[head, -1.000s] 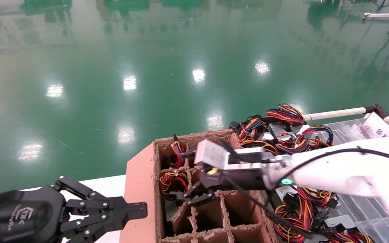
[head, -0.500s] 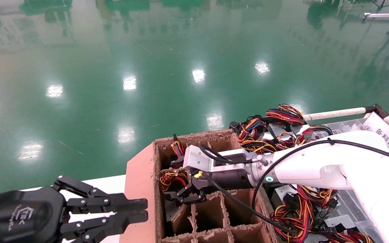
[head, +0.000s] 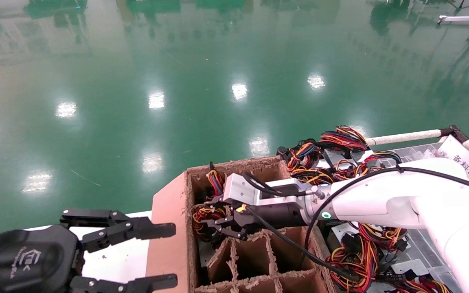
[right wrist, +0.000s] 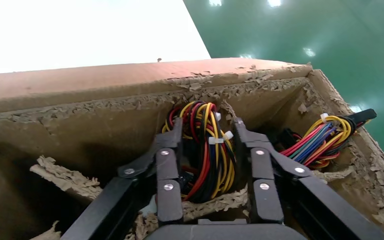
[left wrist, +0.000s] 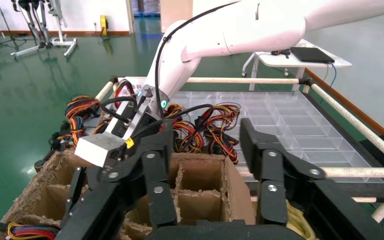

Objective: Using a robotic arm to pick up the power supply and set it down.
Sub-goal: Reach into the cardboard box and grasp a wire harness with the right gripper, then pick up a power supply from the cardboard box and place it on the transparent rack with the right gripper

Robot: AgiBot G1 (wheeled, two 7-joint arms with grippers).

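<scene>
Red-yellow wire bundle (right wrist: 206, 150) of the power supply is sitting in the cardboard divider box's (head: 169, 228) 10 o'clock cell. Right gripper (head: 223, 224) is straddling it, fingers apart, unclamped (loom floppy; metal case hidden). Left gripper (head: 145, 254) is idling wide open.

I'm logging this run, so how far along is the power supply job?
Done: power supply's wires sit in a cell of the cardboard box. In hand: right gripper open astride them. Left: withdrawing. Left gripper open beside the box.
</scene>
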